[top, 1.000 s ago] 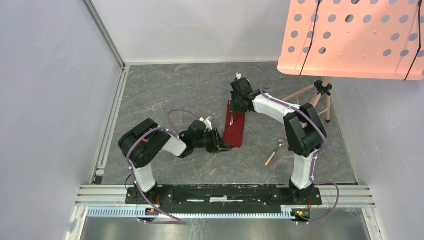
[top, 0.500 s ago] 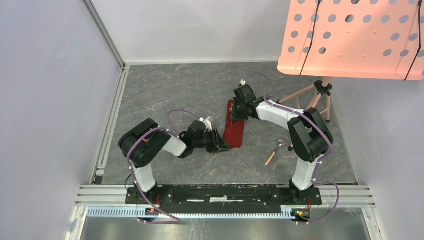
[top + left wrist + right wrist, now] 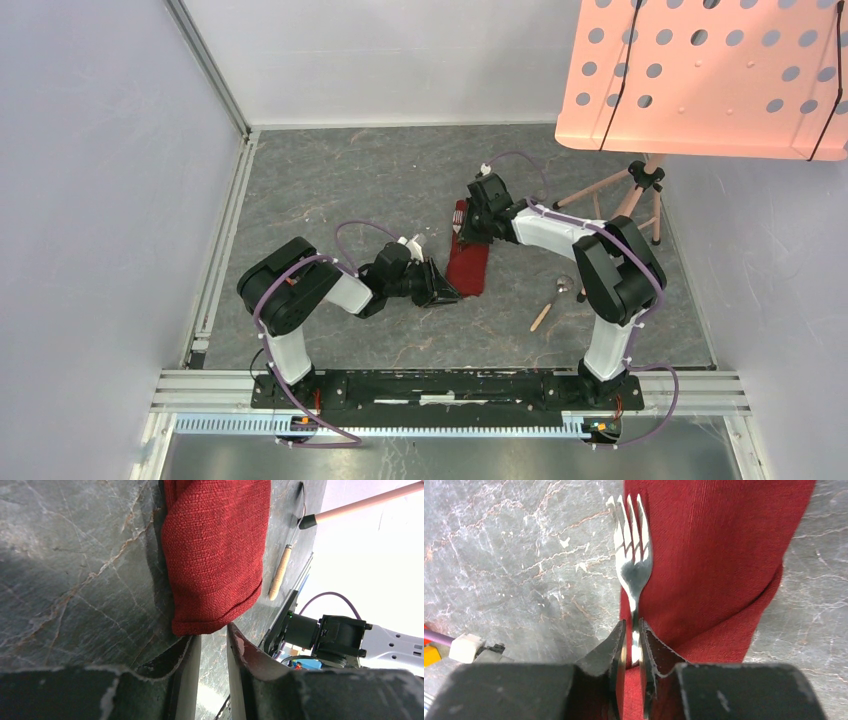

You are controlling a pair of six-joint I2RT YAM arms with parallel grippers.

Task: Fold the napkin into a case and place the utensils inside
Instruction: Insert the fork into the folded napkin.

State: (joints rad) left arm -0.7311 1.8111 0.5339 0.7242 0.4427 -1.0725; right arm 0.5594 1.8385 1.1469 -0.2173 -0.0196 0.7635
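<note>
Two robot arms at a folded red napkin (image 3: 469,262) on a grey table (image 3: 330,190).
The napkin lies mid-table as a narrow pouch. At its far end, the right gripper's (image 3: 631,630) jaws sit barely apart around the fork's (image 3: 633,565) handle; whether they grip it is unclear. At the near end, the left gripper (image 3: 212,635) is slightly open and empty. A spoon (image 3: 551,303) lies to the right.

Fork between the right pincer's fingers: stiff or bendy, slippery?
Probably stiff: the fork is shiny metal, so it should push without flexing. Likely slippery: its polished handle could twist or slide between the narrow fingers of the right pincer. It lies flat along the napkin edge, so rolling seems unlikely.
</note>
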